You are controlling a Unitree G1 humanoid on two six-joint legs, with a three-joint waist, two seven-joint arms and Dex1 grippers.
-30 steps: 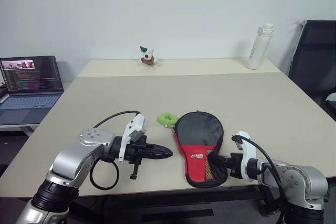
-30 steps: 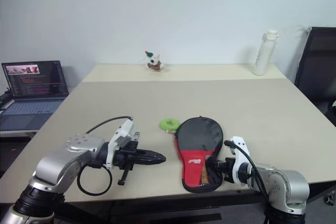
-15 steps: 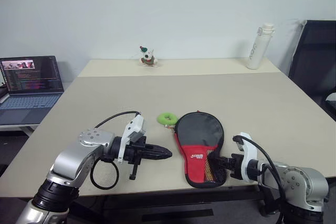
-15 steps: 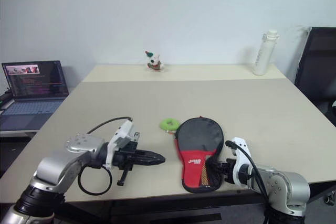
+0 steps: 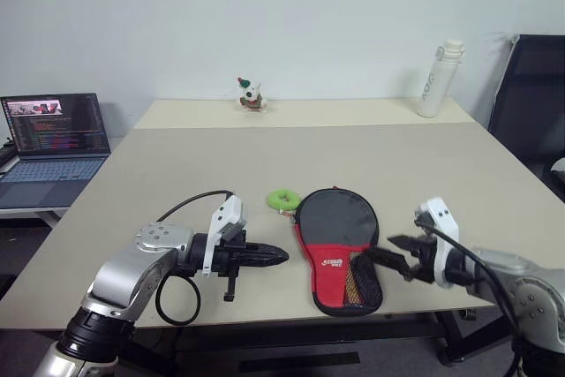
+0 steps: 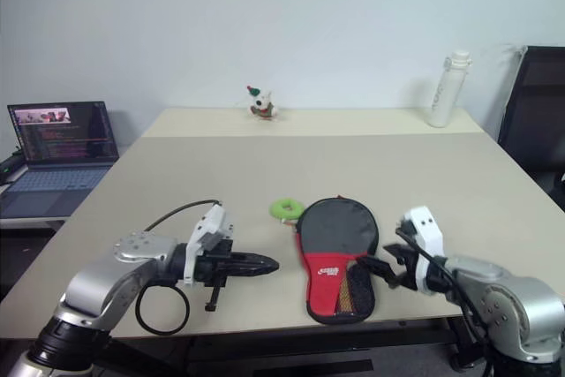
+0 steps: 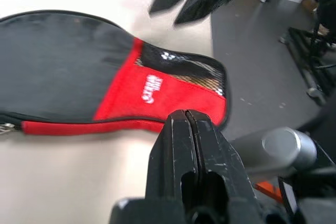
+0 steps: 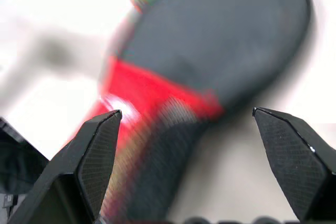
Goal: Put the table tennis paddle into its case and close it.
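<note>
The case (image 5: 337, 249), black with a red panel and a mesh pocket, lies flat near the table's front edge. Its green ring tag (image 5: 282, 199) lies at its far left. The table tennis paddle is hidden. My left gripper (image 5: 281, 258) is shut and empty, pointing at the case's left side from a short gap. In the left wrist view its fingers (image 7: 186, 129) press together before the red panel (image 7: 149, 90). My right gripper (image 5: 381, 247) hangs open just right of the case's narrow end, above the table. Its wrist view looks down on the case (image 8: 220, 45) between spread fingertips (image 8: 107, 124).
An open laptop (image 5: 53, 139) sits on a side table at the left. A small figurine (image 5: 250, 94) and a white bottle (image 5: 437, 77) stand at the table's far edge. A black chair (image 5: 530, 94) is at the right.
My right gripper was shut at the case's narrow end; it has opened wide, lifted off the table and rolled. The left gripper and the case have stayed put.
</note>
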